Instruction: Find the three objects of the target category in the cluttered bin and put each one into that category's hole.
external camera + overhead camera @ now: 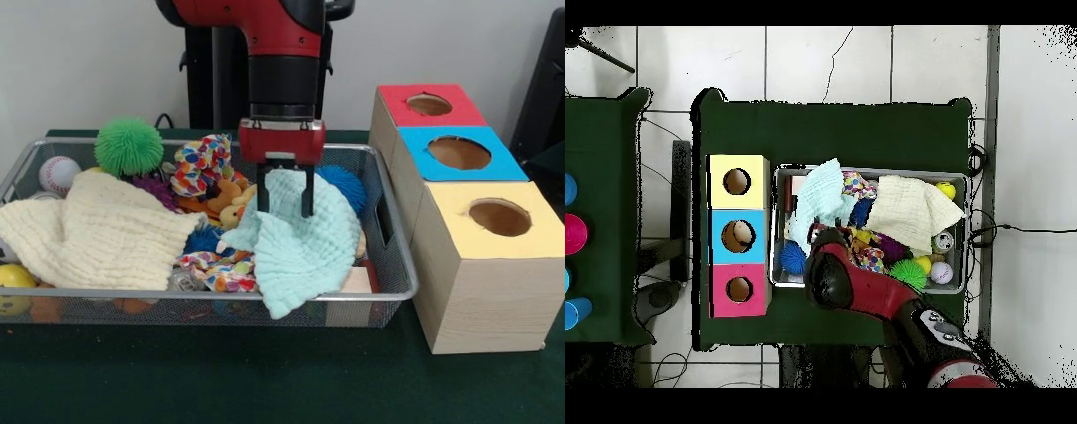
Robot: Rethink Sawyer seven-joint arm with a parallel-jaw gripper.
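The wire mesh bin (388,221) holds cloths, balls and toys. No see-through bottle shows; the cloths cover much of the bin. My gripper (284,201) hangs over the bin's right half, open, its two fingers astride the raised top edge of a light green cloth (300,247). I cannot tell whether the fingers touch the cloth. The blue-faced box with its round hole (459,152) stands right of the bin, between the other two boxes. In the overhead view the arm (855,285) reaches over the bin and covers the gripper; the blue box's hole (738,236) lies left of the bin.
A cream cloth (106,230) covers the bin's left half. Around it lie a green spiky ball (129,146), a baseball (58,173), a yellow ball (13,283), a patterned cloth (201,163) and a blue spiky ball (344,184). The red-faced box (430,104) and yellow-faced box (499,216) flank the blue one.
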